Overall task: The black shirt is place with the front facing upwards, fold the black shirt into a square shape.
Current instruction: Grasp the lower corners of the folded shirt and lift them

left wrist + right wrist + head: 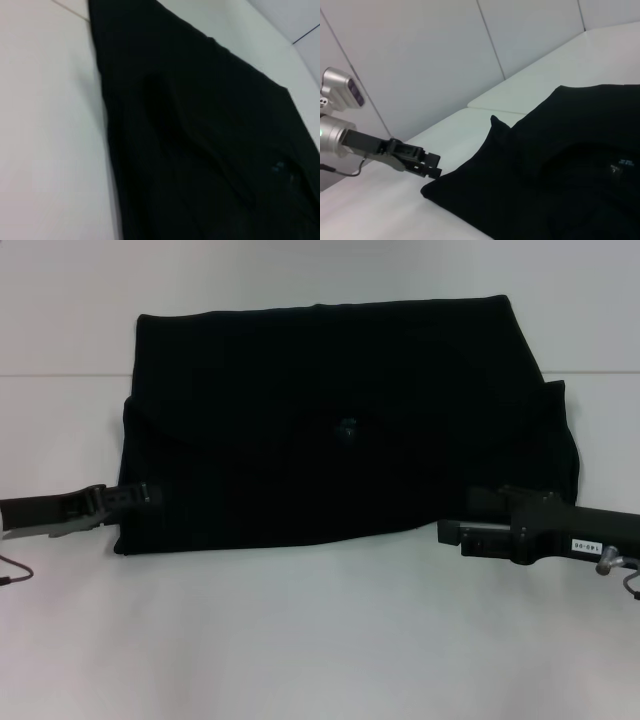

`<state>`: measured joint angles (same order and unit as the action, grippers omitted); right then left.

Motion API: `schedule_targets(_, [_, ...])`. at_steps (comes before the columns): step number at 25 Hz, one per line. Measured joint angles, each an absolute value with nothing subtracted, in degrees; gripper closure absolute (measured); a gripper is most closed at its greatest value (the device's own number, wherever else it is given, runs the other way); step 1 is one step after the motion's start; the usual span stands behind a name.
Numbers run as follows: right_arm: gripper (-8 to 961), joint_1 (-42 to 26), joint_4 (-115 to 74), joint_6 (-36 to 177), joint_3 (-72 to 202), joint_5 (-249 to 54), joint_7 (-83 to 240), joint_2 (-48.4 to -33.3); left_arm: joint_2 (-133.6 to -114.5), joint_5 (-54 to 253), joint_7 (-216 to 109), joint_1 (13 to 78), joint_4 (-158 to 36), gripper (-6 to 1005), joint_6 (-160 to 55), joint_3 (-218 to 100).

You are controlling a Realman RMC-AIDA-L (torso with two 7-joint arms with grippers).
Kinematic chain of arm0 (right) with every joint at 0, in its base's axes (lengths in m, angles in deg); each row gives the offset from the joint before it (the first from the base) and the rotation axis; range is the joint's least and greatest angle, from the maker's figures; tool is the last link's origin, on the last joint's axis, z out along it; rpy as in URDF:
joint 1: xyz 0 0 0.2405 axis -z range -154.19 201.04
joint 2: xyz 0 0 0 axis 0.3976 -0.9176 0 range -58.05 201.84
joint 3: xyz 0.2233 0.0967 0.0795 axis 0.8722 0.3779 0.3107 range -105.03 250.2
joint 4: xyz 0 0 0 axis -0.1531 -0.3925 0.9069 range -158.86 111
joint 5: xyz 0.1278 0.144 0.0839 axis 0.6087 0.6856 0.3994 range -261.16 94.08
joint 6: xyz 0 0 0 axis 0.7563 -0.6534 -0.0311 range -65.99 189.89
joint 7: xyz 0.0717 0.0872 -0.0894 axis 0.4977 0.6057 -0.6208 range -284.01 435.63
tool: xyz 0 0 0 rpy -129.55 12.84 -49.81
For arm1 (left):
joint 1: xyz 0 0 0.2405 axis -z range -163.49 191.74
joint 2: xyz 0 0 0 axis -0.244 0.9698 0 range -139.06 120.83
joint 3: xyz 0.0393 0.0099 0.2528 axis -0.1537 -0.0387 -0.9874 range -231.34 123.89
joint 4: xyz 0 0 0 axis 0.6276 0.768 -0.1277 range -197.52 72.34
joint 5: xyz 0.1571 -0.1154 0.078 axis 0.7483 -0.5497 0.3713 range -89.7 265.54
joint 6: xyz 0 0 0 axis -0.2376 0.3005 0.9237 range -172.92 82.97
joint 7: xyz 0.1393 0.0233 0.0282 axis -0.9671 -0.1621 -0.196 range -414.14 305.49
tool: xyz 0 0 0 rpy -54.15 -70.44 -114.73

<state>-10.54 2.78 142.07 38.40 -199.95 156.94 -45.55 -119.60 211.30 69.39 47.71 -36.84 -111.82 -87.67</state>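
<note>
Centrally on the white table [320,640]: the black shirt [340,430], folded into a wide rectangle, blue neck label [347,427] near its middle. At its near-left corner: left end effector [140,497], touching the cloth edge, grip state impossible to tell. Just off its near-right corner: right end effector [452,532], low over the table, wide open.

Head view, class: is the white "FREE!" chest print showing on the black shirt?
No: the black shirt shows only plain black cloth and a small blue neck label near its middle.
</note>
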Motion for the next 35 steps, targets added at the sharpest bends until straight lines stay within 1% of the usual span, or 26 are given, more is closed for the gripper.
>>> schedule_targets(19, [9, -10.06, 2.7, 142.32, 38.4, -200.17, 157.29, -45.6, -120.64, 211.43, 68.76, 48.9, -36.27, 199, -111.6, -94.53])
schedule_targets(24, [9, -9.93, 2.7, 142.39, 38.59, -200.17, 157.41, -45.6, -121.35, 212.49, 69.29, 49.29, -35.57, 224, -109.51, -97.04])
schedule_targets(29, [9, -9.74, 2.7, 142.45, 38.84, -200.18, 157.48, -45.46, -121.47, 212.53, 69.37, 49.29, -34.91, 327, -109.48, -96.76])
schedule_targets(35, [10, -9.69, 3.08, 142.54, 38.91, -200.12, 158.75, -45.02, -121.07, 212.55, 69.85, 49.34, -34.97, 450, -109.58, -97.15])
